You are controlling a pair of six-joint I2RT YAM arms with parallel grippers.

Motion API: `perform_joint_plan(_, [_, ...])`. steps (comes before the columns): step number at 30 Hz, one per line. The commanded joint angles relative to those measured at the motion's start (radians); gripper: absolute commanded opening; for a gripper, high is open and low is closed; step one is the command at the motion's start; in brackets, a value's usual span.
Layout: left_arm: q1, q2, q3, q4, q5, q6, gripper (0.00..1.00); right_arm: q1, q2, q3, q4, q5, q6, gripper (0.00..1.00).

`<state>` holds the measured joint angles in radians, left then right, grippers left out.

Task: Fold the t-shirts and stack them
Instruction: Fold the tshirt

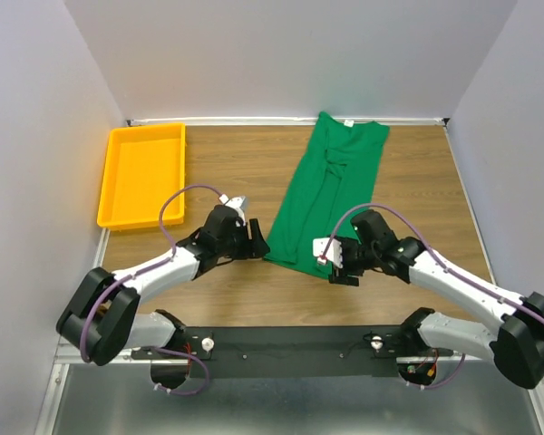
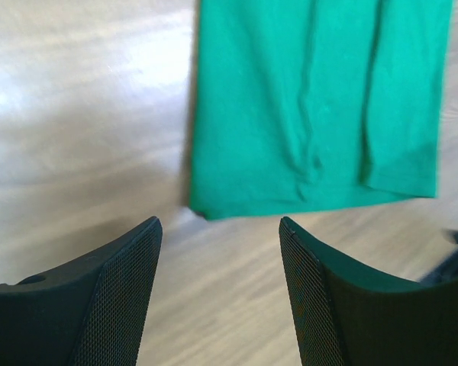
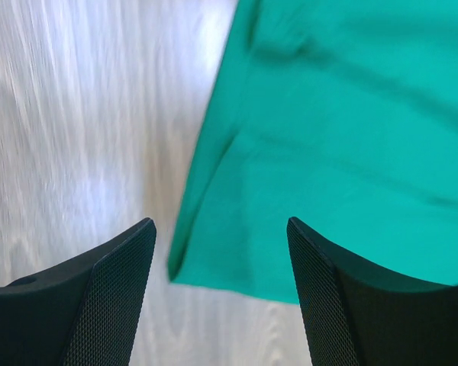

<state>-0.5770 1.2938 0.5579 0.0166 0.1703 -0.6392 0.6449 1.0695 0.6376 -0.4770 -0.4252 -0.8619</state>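
Observation:
The green t-shirt (image 1: 331, 186) lies on the wooden table as a long narrow strip, folded lengthwise, with its small white neck tag (image 1: 349, 121) at the far end. My left gripper (image 1: 257, 241) hovers just left of the shirt's near hem, open and holding nothing. In the left wrist view the gripper (image 2: 220, 225) stands over bare wood, with the t-shirt (image 2: 313, 99) ahead of it. My right gripper (image 1: 332, 261) is at the hem's near right corner, also open. The right wrist view shows this gripper (image 3: 220, 225) above the corner of the t-shirt (image 3: 343, 137), not touching the cloth.
A yellow plastic tray (image 1: 143, 177) sits at the back left of the table. White walls close in the table on the left, back and right. Bare wood (image 1: 417, 181) lies right of the shirt.

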Motion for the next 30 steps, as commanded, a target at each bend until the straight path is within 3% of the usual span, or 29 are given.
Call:
perform_joint_plan(1, [-0.032, -0.086, -0.064, 0.086, 0.006, -0.138, 0.71, -0.004, 0.073, -0.032, -0.022, 0.080, -0.034, 0.77])
perform_joint_plan(8, [-0.110, -0.145, -0.234, 0.273, 0.002, -0.477, 0.71, 0.002, 0.116, -0.039, 0.034, 0.092, -0.015, 0.75])
perform_joint_plan(14, [-0.194, 0.000, -0.204, 0.298, -0.093, -0.746, 0.66, 0.004, 0.112, -0.049, 0.052, 0.097, -0.009, 0.75])
perform_joint_plan(23, [-0.213, 0.128, -0.171, 0.233, -0.248, -0.985, 0.61, 0.002, 0.040, -0.105, 0.044, 0.066, -0.081, 0.75])
perform_joint_plan(30, [-0.213, 0.209, -0.153, 0.209, -0.325, -1.085, 0.54, 0.002, 0.006, -0.133, 0.014, 0.011, -0.143, 0.75])
